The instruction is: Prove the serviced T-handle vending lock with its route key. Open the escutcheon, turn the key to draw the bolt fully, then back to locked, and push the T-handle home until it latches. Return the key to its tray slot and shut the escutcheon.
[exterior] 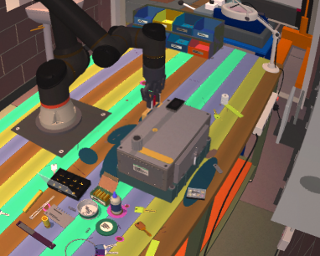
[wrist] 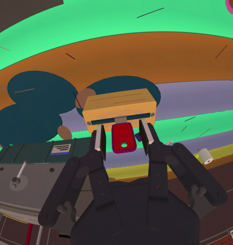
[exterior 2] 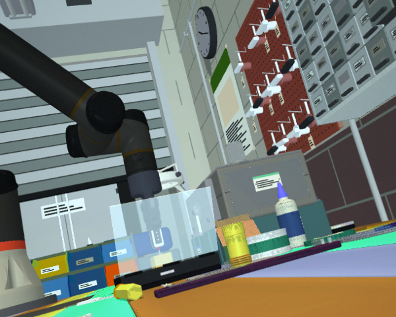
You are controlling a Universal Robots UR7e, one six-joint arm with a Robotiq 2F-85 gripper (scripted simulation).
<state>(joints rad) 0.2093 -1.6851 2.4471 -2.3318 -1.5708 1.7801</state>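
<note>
The red-headed route key stands in the slot of the tan key tray, its blade down in the slot and its bow toward me. My gripper is open around the key's bow and holds nothing. The tray sits on the bench against the far side of the grey lock housing. The gripper hangs straight down over the tray. A grey knob and a yellow strip sit on the housing's top near its front. A black plate lies on its far corner.
The arm's base plate is bolted left of the housing. Small clutter lies at the bench's near end: a black tray, a glue bottle, tins, tags and loose keys. Parts bins and a magnifier lamp stand at the far edge.
</note>
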